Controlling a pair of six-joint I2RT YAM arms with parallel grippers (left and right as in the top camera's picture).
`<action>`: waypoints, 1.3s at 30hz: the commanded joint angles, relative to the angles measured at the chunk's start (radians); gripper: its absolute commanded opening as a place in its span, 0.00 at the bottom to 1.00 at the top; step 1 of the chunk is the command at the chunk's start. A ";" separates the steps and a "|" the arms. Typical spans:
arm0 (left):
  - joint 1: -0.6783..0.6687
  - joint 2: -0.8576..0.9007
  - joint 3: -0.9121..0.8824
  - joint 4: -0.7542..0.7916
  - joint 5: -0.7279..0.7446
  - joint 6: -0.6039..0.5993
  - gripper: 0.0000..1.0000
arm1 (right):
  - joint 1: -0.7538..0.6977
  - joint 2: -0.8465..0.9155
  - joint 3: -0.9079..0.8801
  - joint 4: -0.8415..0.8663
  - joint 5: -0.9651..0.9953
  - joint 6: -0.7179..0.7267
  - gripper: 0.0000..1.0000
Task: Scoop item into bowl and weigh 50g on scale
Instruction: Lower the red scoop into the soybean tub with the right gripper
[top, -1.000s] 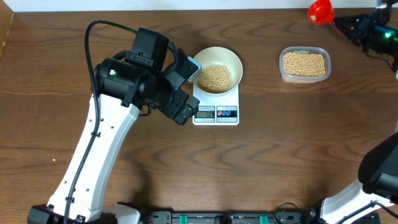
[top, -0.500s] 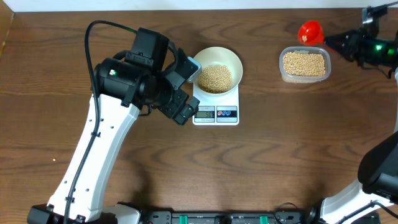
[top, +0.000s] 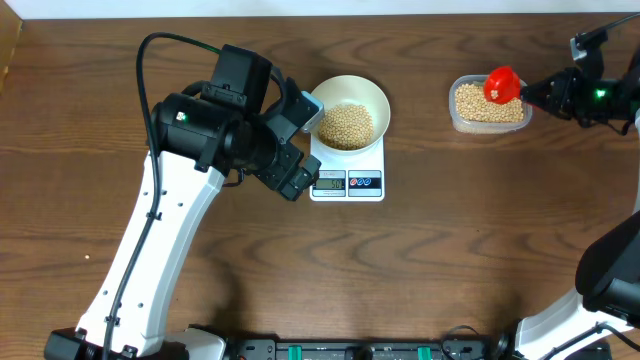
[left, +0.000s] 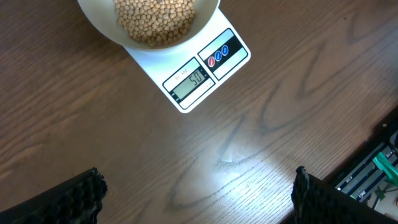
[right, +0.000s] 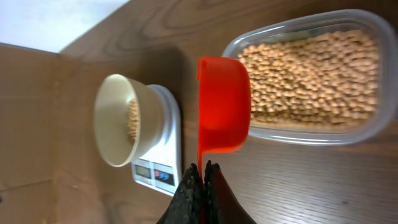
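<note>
Simply small, round, pale-tan beans (top: 346, 125)

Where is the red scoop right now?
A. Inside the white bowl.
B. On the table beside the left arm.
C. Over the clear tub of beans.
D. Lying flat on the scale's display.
C: the right gripper holds the red scoop over the clear tub, well away from the bowl.

Beans (top: 345, 125) lie in white bowl (top: 381, 101) on scale (top: 376, 160) (display (left: 189, 79) apparently 50).
</note>
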 joint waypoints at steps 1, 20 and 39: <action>0.000 -0.016 0.010 -0.001 -0.006 -0.010 0.98 | 0.005 -0.027 0.016 -0.001 0.052 -0.043 0.01; 0.000 -0.016 0.010 -0.001 -0.006 -0.010 0.98 | 0.187 -0.049 0.016 -0.003 0.531 -0.042 0.01; 0.000 -0.016 0.010 -0.001 -0.006 -0.010 0.98 | 0.409 -0.049 0.016 0.049 1.108 -0.043 0.01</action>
